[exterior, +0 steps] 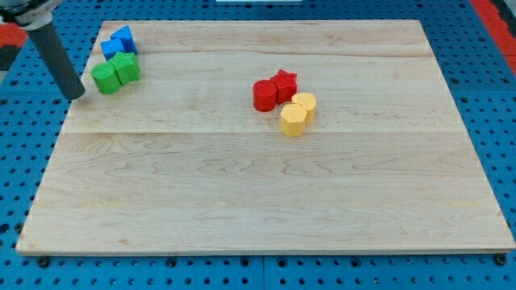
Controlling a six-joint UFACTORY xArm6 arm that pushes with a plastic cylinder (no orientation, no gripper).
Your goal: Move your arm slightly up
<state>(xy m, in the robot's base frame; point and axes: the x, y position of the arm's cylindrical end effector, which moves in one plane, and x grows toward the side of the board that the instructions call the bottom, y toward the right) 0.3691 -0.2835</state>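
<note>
My rod comes down from the view's top left corner, and my tip [76, 94] rests at the board's left edge. It sits just left of a green block [104, 78], a small gap apart. A second green block [126, 68] touches the first on its right. Two blue blocks [119, 42] lie just above the green pair. Near the board's middle, a red cylinder [264, 95] and a red star [284, 84] touch. Just below and right of them lie a yellow round block [305, 105] and a yellow hexagon [293, 120].
The wooden board [266, 201] lies on a blue perforated base [16, 161]. Red patches show at the view's top left and top right corners.
</note>
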